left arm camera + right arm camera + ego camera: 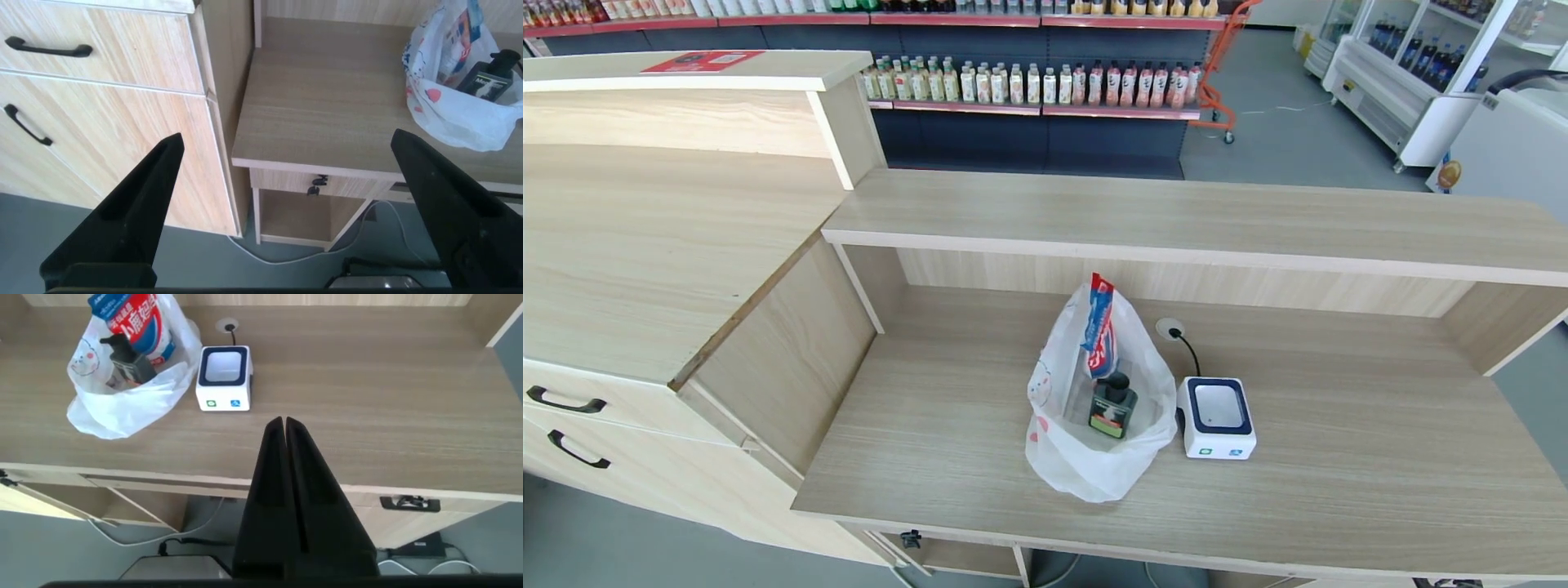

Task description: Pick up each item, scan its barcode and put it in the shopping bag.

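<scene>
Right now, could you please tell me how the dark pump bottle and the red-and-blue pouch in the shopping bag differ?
Colour: the pump bottle is dark with a black pump; the pouch is red, blue and white. Height: the pouch pokes above the rim of the shopping bag, while the pump bottle sits lower inside. Place: the pump bottle stands nearer the robot, with the pouch behind it. Both stand in that white bag.
</scene>
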